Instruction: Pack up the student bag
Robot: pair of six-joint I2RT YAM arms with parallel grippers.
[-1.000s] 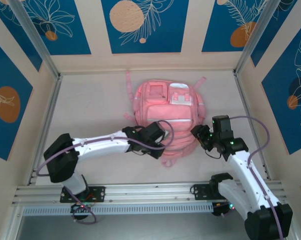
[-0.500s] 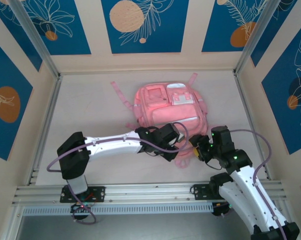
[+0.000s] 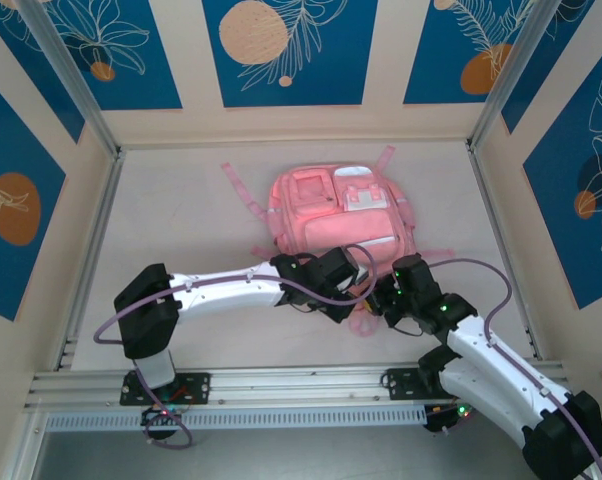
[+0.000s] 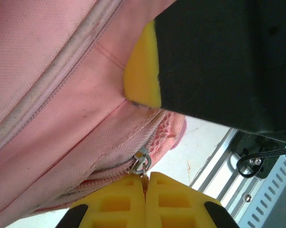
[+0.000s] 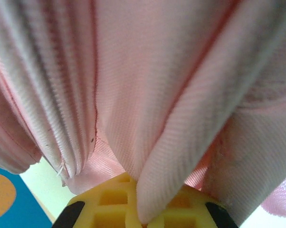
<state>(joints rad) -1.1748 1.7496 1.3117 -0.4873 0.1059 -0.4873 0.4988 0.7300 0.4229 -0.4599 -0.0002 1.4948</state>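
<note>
Two clamped grippers, one student bag (image 3: 331, 205)

Item 1. Left gripper (image 4: 145, 202): ribbed yellow plastic fingers (image 4: 114, 204) pressed together, with the small metal zipper pull (image 4: 142, 164) pinched in the seam between them. The pull hangs from a toothed zip line running along a stitched pink seam. From above, this gripper (image 3: 353, 297) sits at the bag's near edge, its white arm reaching in from the left.

Item 2. Right gripper (image 5: 142, 211): yellow moulded fingers closed on a fold of the bag's fabric, a finely woven pink cloth that rises from the jaws in soft pleats. From above it (image 3: 379, 300) lies just beside the left gripper, at the same near edge.

Item 3. Student bag: soft, rounded pink fabric backpack, lying flat on the table (image 3: 181, 220), centred towards the far wall, front pockets up. It carries pale strips across the pockets, a white patch (image 3: 364, 201) and thin pink straps splayed outward at its corners.

Item 4. Table: matte, pale beige surface, bounded at the near side by a slotted aluminium rail (image 3: 281, 385).
</note>
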